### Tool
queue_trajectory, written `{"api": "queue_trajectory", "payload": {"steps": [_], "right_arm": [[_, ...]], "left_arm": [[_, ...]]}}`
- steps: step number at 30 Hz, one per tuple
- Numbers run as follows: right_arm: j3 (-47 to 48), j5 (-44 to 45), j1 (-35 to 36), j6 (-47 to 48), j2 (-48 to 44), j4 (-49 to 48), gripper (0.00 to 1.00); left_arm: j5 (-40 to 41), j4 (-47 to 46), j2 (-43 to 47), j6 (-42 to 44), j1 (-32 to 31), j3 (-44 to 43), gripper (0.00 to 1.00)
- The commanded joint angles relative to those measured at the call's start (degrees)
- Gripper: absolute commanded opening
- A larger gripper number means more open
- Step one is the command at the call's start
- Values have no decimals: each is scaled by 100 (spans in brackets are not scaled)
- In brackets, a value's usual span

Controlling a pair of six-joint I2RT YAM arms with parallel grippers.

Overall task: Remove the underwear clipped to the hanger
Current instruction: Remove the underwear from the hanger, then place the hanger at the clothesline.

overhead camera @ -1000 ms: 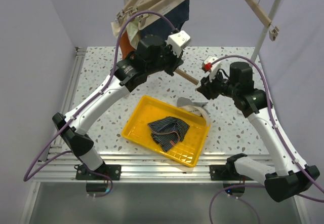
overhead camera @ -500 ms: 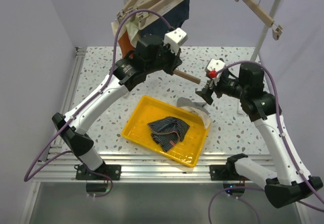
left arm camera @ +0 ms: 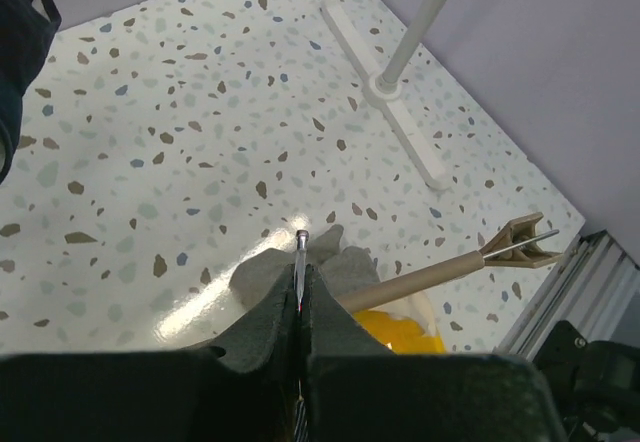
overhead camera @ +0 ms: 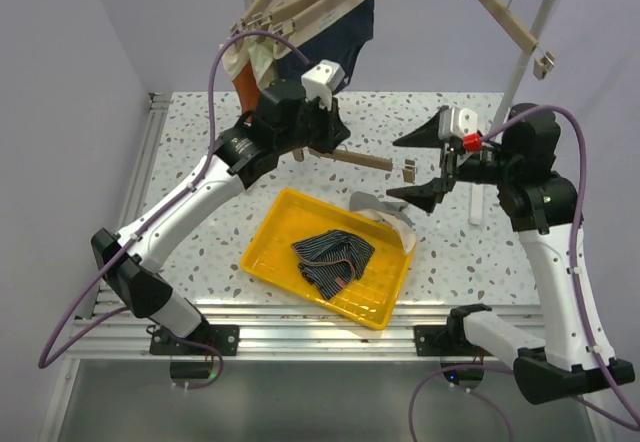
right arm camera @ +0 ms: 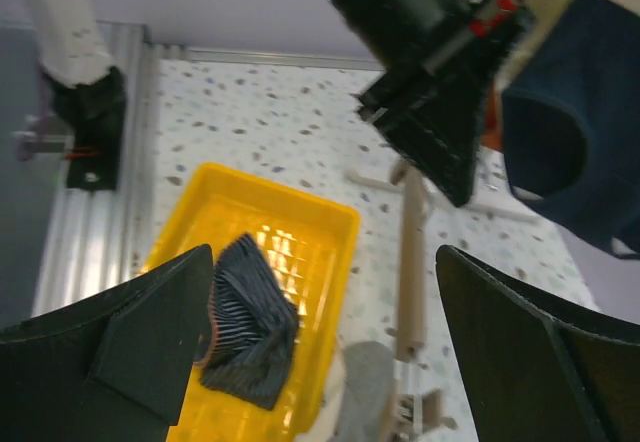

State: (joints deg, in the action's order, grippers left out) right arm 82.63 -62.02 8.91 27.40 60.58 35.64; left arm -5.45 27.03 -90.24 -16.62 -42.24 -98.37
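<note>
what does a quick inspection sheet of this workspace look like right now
surface: speckled table, yellow tray on it
job's things: striped underwear in tray; grey pair over tray rim; navy underwear hangs clipped on rack
clutter: nothing seen
grippers: left gripper shut on wooden hanger hook; right gripper open, holding nothing
cables: purple cable loops above left arm
surroundings: white rack pole, empty hanger

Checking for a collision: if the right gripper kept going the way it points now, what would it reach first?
Probably the bare wooden hanger held out by the left gripper. The open right gripper points toward it, though depth is unclear; the grey-white underwear lies lower.
</note>
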Motion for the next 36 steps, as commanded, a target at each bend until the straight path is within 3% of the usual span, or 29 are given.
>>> {"api": "queue_trajectory", "payload": {"steps": [1, 3, 7, 10, 11, 14, 17, 18, 20, 21, 22, 25, 30, 36], "right_arm": [[26, -1499, 302, -17, 69, 1098, 96], [-342, -1130, 558, 477, -115, 1454, 97], [-1326, 168, 770, 82, -345, 981, 95], [-1731, 760, 788, -436, -345, 525, 86], [-1855, 1110, 788, -889, -353, 323, 79], [-2566, 1813, 797, -2023, -572, -819, 78], [-3435, 1930, 797, -2694, -1089, -2408, 80], [-3681, 1939, 797, -2931, -1257, -3500, 85], [-4481, 2105, 788, -3239, -1731, -4700, 99], [-4684, 2245, 797, -3258, -1794, -5585, 99], [-4834, 2256, 788, -3250, -1769, -5811, 99], [-4634, 2396, 797, -3450, -1374, -5936, 98], [-4528, 2589, 797, -4154, -707, -7043, 99], [-4010, 2844, 797, -4549, -143, -7738, 96]], "left_arm": [[0, -953, 348, -1025, 111, 282, 0], [18, -1330, 358, -1272, 111, 450, 0], [167, -1752, 279, -1835, 102, 503, 0], [456, -1867, 270, -2169, 84, 520, 0], [518, -1920, 278, -2266, 84, 581, 0], [703, -2254, 340, -2731, 58, 792, 0], [844, -2500, 393, -3232, 14, 907, 0], [870, -2561, 401, -3442, 5, 924, 0], [1019, -2606, 428, -3689, -21, 951, 0], [1046, -2815, 463, -3873, -21, 960, 0], [1125, -2852, 480, -3979, -21, 986, 0], [1248, -2992, 560, -4419, -30, 1126, 0], [1205, -3317, 604, -5008, -39, 1329, 0], [994, -3511, 595, -5158, -56, 1320, 0]]}}
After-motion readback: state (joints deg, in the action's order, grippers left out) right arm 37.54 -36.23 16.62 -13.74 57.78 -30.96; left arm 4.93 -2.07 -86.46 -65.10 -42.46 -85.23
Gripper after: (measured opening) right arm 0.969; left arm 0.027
